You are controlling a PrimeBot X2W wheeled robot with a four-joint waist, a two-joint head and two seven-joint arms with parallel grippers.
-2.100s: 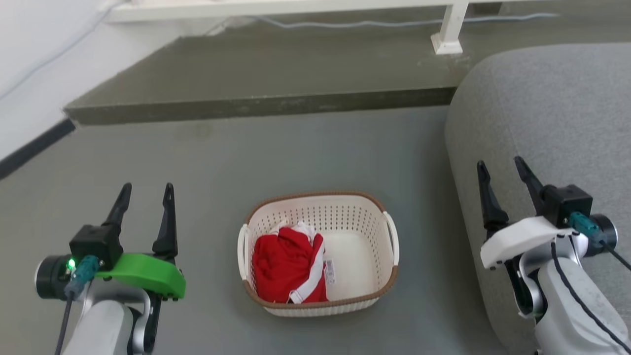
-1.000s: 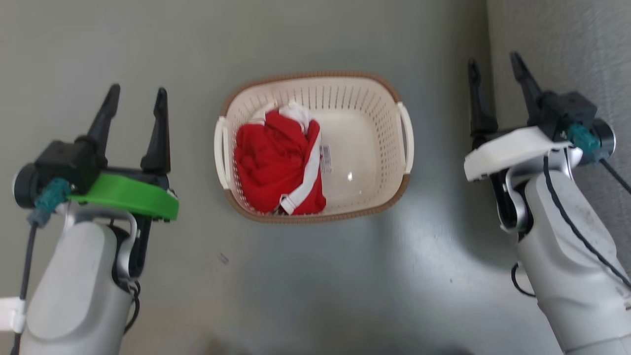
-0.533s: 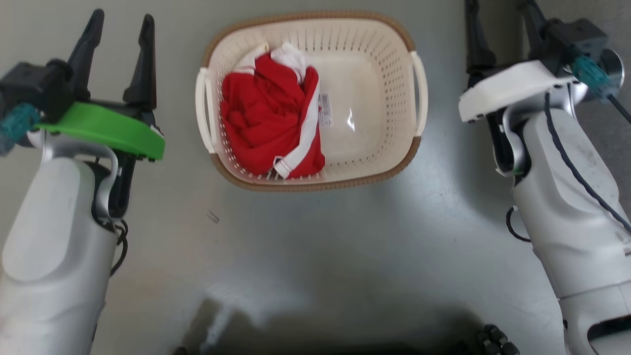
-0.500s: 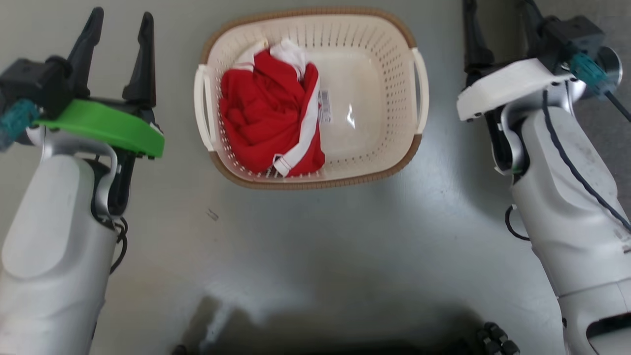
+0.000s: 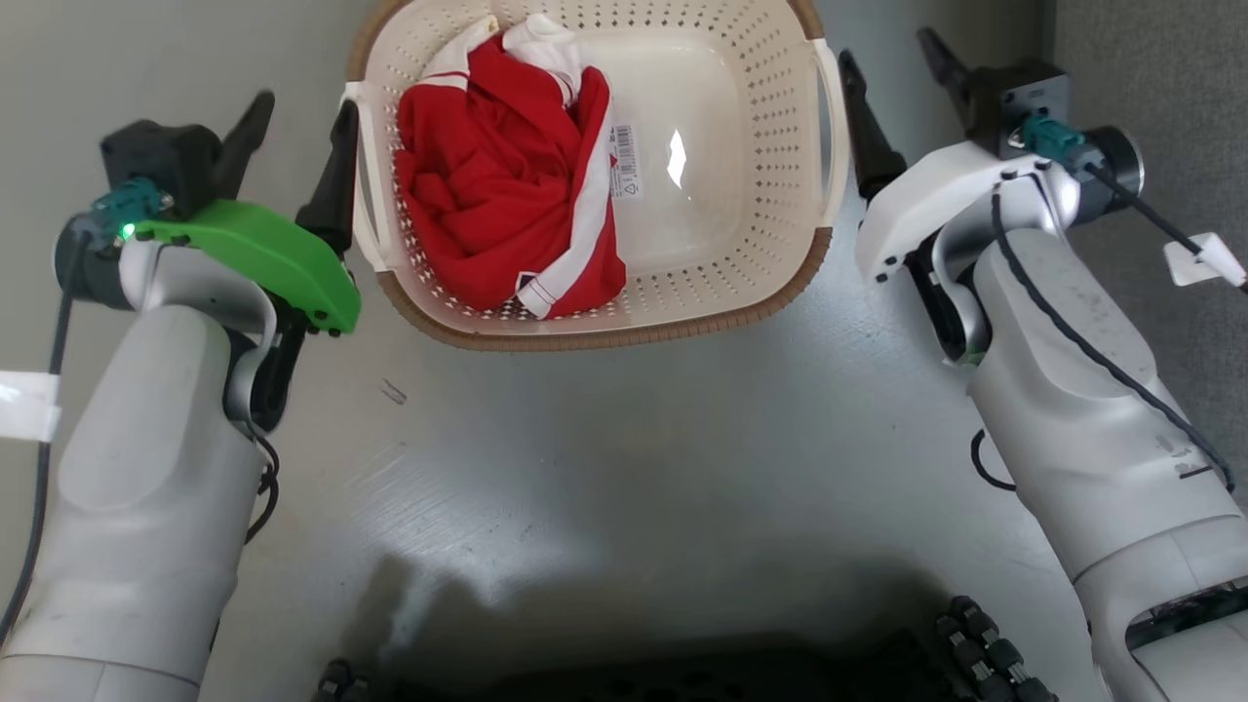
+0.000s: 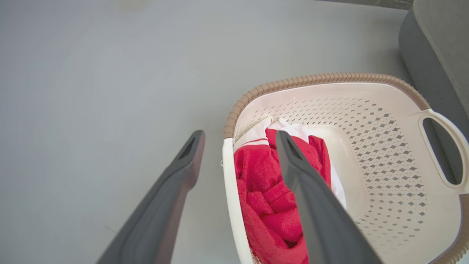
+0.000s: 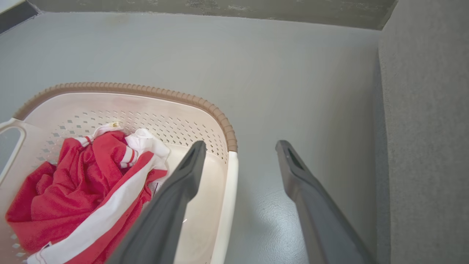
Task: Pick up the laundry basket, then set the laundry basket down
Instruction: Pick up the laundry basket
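The smooth grey floor [image 5: 604, 439] is the largest surface. A grey fabric-covered furniture block [image 5: 1170, 58] stands along its right side.

The cream-white perforated plastic laundry basket [image 5: 741, 244], rounded-rectangular with a brown woven-look rim, stands upright on the floor between the two arms, near the block but apart from it. A crumpled red garment with white stripes [image 5: 478, 195] fills the left half of the basket; the right half shows bare bottom.

The left gripper [image 5: 300, 122], on the green-shrouded wrist, has its fingers spread. Its inner finger lies just beside the basket's white left loop handle [image 5: 363, 166]; in the left wrist view that side of the basket runs between the fingers. Contact cannot be determined.

The right gripper [image 5: 885, 54], on the white-shrouded wrist, is likewise spread, its inner finger just beside the white right loop handle [image 5: 831, 127].

A barcode sticker [image 5: 624, 161] lies on the basket bottom, at the garment's edge.
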